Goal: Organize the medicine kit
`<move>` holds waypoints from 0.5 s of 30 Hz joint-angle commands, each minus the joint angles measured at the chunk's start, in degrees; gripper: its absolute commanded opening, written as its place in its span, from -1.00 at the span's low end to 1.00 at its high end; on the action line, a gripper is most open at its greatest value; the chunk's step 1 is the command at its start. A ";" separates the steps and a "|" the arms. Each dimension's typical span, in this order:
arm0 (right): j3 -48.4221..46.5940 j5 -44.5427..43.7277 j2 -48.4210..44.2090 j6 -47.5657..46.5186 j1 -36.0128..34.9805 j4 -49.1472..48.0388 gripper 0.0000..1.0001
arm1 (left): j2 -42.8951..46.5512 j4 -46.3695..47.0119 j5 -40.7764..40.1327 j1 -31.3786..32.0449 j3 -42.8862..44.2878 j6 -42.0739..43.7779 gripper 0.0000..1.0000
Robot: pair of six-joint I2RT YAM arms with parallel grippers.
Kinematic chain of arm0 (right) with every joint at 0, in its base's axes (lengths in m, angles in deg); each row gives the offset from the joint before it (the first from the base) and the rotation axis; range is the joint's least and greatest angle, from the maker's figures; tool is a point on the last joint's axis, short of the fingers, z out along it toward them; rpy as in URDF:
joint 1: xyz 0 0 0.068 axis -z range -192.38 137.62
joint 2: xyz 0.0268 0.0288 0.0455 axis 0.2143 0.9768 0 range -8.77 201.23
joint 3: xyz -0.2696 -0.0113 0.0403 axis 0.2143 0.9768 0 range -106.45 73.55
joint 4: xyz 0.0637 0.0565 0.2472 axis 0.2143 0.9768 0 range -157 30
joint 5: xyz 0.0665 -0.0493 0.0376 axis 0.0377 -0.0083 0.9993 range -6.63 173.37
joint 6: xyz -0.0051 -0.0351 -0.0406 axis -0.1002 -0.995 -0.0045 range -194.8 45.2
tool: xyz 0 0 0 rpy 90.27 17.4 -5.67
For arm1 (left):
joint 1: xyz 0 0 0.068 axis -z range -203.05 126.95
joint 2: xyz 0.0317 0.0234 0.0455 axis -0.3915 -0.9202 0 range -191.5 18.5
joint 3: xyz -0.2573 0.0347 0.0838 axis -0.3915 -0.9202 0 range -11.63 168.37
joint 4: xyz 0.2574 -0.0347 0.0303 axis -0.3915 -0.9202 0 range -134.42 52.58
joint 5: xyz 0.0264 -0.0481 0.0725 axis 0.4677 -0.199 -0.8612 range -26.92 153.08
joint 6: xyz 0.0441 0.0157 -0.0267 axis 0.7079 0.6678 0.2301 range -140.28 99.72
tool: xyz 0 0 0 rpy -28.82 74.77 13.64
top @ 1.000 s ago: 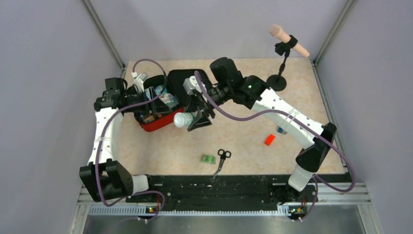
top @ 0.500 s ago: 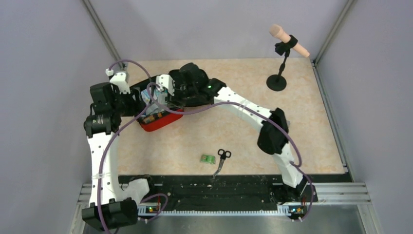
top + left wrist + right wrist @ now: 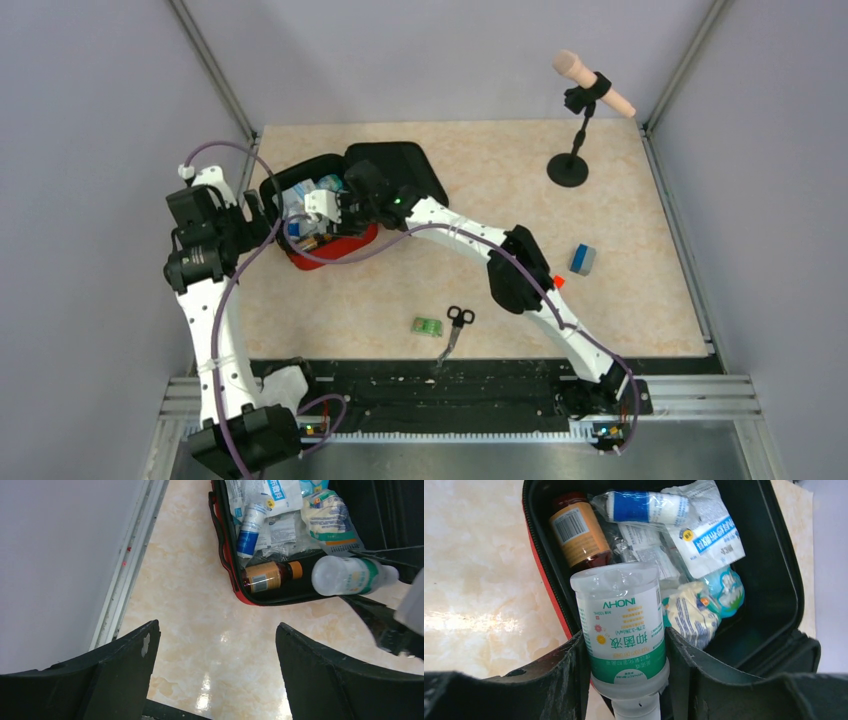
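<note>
The medicine kit (image 3: pixel 335 250) lies open at the back left, a red case with black lining (image 3: pixel 774 580). Inside it are a brown bottle (image 3: pixel 576 532), a blue and white gauze roll (image 3: pixel 644 507) and several packets (image 3: pixel 704 535). My right gripper (image 3: pixel 624 645) is shut on a white bottle with a green label (image 3: pixel 621 635) and holds it over the kit's near edge. In the left wrist view this bottle (image 3: pixel 350 575) hangs beside the brown bottle (image 3: pixel 270 575). My left gripper (image 3: pixel 217 625) stands open over bare table, left of the kit, holding nothing.
Black scissors (image 3: pixel 457 325) and a small green packet (image 3: pixel 427 326) lie near the front edge. A blue block (image 3: pixel 583 259) and a small red block (image 3: pixel 557 282) sit to the right. A microphone stand (image 3: pixel 570 168) is at the back right. The left wall (image 3: pixel 60 570) is close.
My right arm has swung left and carried the white bottle over the kit. My left arm has drawn back to the left and its jaws have widened.
</note>
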 commanded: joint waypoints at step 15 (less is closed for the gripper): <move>1.78 -1.91 2.91 -11.88 -2.26 -6.54 0.15 | -0.76 0.28 9.90 -7.54 -1.27 -0.54 0.76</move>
